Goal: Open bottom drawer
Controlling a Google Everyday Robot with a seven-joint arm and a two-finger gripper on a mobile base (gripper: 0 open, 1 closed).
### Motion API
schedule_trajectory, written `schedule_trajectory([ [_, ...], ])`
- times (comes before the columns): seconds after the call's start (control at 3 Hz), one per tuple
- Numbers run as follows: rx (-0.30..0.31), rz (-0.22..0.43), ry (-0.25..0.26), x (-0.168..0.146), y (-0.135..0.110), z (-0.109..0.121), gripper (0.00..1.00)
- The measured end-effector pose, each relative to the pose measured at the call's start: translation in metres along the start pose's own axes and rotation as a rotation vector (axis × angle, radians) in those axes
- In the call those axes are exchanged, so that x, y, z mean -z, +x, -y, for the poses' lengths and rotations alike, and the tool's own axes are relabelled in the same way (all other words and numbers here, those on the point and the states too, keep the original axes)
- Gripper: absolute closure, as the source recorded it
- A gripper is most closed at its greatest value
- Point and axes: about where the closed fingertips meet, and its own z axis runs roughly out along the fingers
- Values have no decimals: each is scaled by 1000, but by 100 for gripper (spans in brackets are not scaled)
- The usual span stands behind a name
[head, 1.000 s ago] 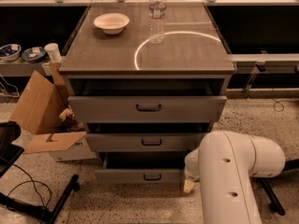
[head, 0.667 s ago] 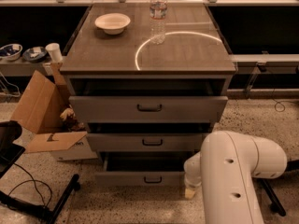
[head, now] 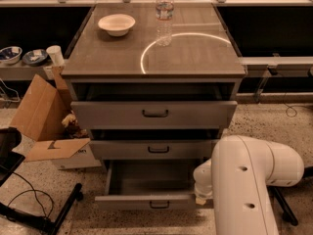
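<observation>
The bottom drawer [head: 146, 200] is the lowest of three grey drawers in the cabinet. It stands pulled well out, and its plain grey tray [head: 151, 177] shows empty. Its small dark bar handle [head: 159, 204] is on the flat front. My gripper [head: 201, 199] is at the right end of the drawer's front, low down, mostly hidden behind my white arm [head: 244, 180]. The middle drawer [head: 156, 149] and the top drawer [head: 155, 113] each stand slightly out.
A white bowl [head: 116, 23] and a water bottle [head: 164, 14] stand on the cabinet top [head: 195, 58]. An open cardboard box [head: 46, 126] sits on the floor at the left, with a black stand leg [head: 61, 212] and cables beside it. Bowls and a cup sit on a low shelf [head: 19, 70] far left.
The bottom drawer has slid further out toward the camera, showing more of its tray. My arm has drawn back with it.
</observation>
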Motion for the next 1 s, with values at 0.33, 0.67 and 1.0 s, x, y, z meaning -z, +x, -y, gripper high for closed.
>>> schedule_trajectory([
  [0.33, 0, 0, 0, 1, 0, 0, 100],
  [0.67, -39, -17, -27, 2, 22, -24, 100],
  [1.0, -63, -27, -36, 3, 35, -36, 100],
])
